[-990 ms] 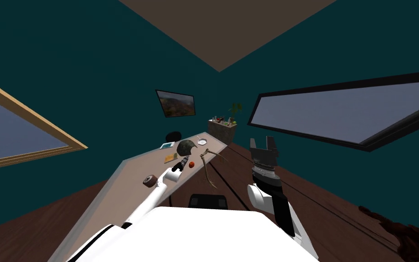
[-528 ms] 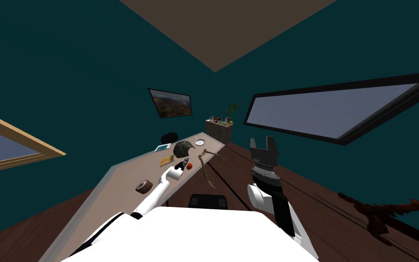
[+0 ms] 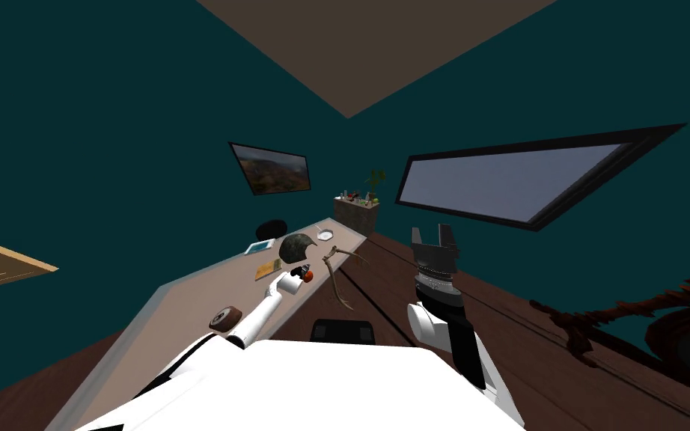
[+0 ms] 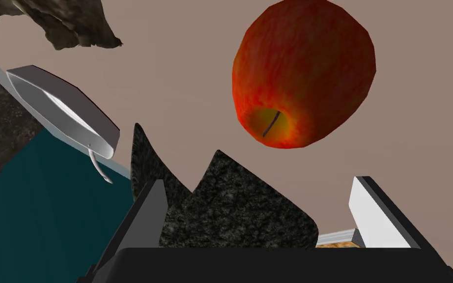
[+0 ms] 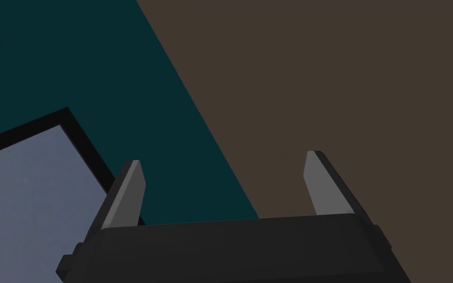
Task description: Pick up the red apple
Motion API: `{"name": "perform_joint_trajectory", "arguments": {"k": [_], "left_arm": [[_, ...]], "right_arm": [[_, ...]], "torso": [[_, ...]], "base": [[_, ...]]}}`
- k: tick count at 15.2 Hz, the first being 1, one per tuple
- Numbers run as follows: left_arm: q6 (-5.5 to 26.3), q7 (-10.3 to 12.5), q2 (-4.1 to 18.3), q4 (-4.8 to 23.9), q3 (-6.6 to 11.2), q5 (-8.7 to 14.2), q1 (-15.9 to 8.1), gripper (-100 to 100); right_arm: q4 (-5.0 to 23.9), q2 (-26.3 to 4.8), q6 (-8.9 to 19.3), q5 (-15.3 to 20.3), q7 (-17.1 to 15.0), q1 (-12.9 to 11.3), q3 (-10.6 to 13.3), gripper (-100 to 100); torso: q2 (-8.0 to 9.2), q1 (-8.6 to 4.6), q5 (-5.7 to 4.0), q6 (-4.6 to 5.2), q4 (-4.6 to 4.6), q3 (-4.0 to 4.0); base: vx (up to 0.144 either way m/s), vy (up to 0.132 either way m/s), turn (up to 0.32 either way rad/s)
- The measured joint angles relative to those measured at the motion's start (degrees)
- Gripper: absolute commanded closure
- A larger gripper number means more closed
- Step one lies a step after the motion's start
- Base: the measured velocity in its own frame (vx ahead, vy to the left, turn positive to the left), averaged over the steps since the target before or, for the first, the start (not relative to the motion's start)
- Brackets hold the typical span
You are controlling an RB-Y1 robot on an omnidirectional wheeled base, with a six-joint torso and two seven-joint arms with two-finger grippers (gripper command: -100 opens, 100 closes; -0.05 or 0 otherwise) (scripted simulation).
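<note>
**Operator:** What is your working end doing?

**Me:** My left end effector (image 4: 260,181) is open, with nothing between the fingers. In the head view it sits low over the tabletop (image 3: 186,299), out at the end of my reaching arm.

**Operator:** And the apple?

**Me:** The apple (image 4: 304,73) lies on the tabletop just ahead of my fingertips, not yet between them. It sits a little off centre, toward the brighter-lit finger. In the head view it is right at the tip of that hand. My right end effector (image 3: 433,236) is also open, but it is raised well apart from the fruit, so the left one is plainly the nearer.

**Operator:** How does it look?

**Me:** It is round, red going to orange, with a yellow patch around the stem. The stem end faces me, so I judge its axis points roughly back at my hand. I would need to advance and shift slightly sideways before closing.

**Operator:** Anything nearby?

**Me:** A dark speckled lump (image 4: 235,211) sits beyond my fingers. A white dish (image 4: 63,113) is off to the other side.
</note>
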Motion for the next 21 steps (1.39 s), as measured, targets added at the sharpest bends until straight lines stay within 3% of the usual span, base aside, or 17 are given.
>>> {"name": "perform_joint_trajectory", "arguments": {"k": [11, 18, 19, 21], "left_arm": [[8.41, -2.84, -0.20, 11.44, -2.59, -0.10, -6.50, -100], [4.43, -2.07, -0.89, 14.92, -1.85, -1.73, -5.31, -100], [4.17, -2.05, -0.90, 15.05, -1.83, -1.76, -5.28, 100], [4.22, -2.05, -0.84, 15.11, -1.82, -1.77, -5.22, 100]], "right_arm": [[0.00, 0.00, 0.00, 0.00, 0.00, 0.00, 0.00, 0], [0.00, 0.00, 0.00, 0.00, 0.00, 0.01, 0.00, 0], [0.00, 0.00, 0.00, 0.00, 0.00, 0.01, 0.00, 0], [0.00, 0.00, 0.00, 0.00, 0.00, 0.00, 0.00, 0]], "torso": [[0.02, 0.00, 0.00, -0.01, 0.00, 0.01], [-0.21, 0.00, 0.00, -0.03, -0.05, -0.12], [-0.15, 0.00, 0.00, -0.02, -0.04, -0.09], [-0.05, -0.03, 0.03, 0.04, 0.02, -0.02]], "base": [[0.012, 0.010, -0.106], [0.058, 0.007, -0.024], [0.013, 0.003, 0.005], [0.005, 0.002, 0.003]]}}
